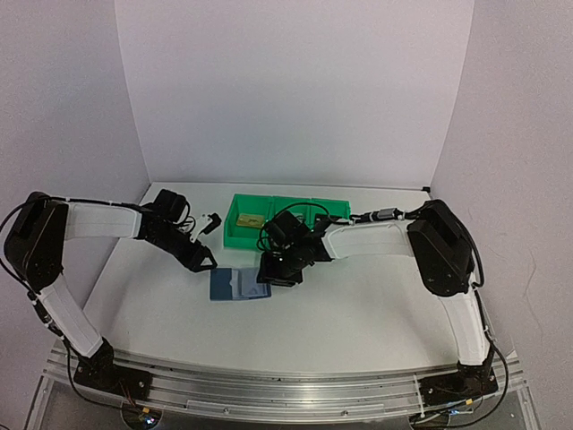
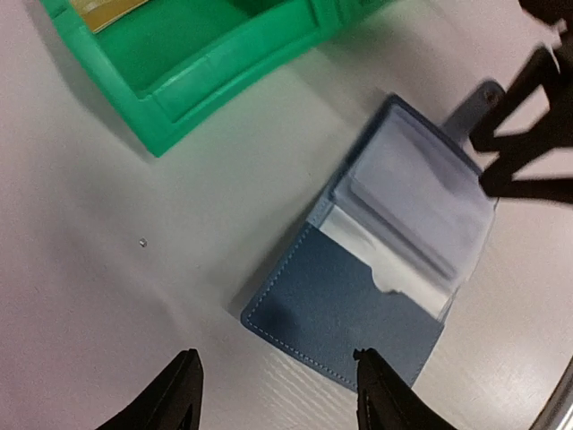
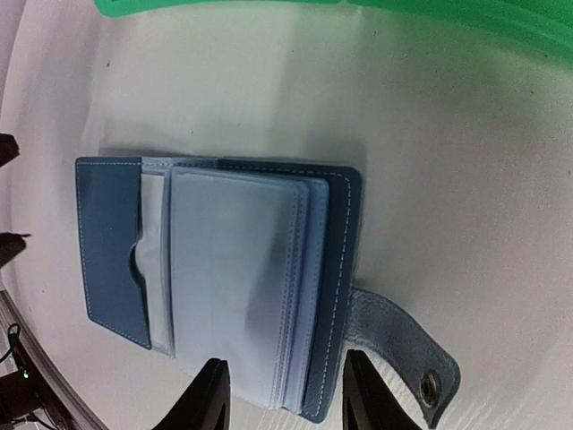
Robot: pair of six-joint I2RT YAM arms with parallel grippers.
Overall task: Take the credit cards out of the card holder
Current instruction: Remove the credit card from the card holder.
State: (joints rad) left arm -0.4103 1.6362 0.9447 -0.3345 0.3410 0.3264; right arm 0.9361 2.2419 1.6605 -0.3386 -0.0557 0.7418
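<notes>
The blue card holder (image 1: 235, 285) lies open on the table, pale blue sleeves up, its tab (image 3: 403, 349) sticking out. A pale silver-grey card edge (image 2: 394, 262) shows in its dark blue pocket (image 2: 358, 313). A gold-yellow card (image 1: 249, 219) lies in the left green bin and also shows in the left wrist view (image 2: 103, 11). No black card is in view. My left gripper (image 2: 277, 394) is open and empty, just off the holder's pocket side. My right gripper (image 3: 285, 399) is open and empty, low over the sleeve side of the holder (image 3: 224, 278).
A row of green bins (image 1: 286, 219) stands just behind the holder; its wall shows in the left wrist view (image 2: 206, 72) and the right wrist view (image 3: 358, 13). The right gripper's fingers (image 2: 528, 116) are close to the holder's tab.
</notes>
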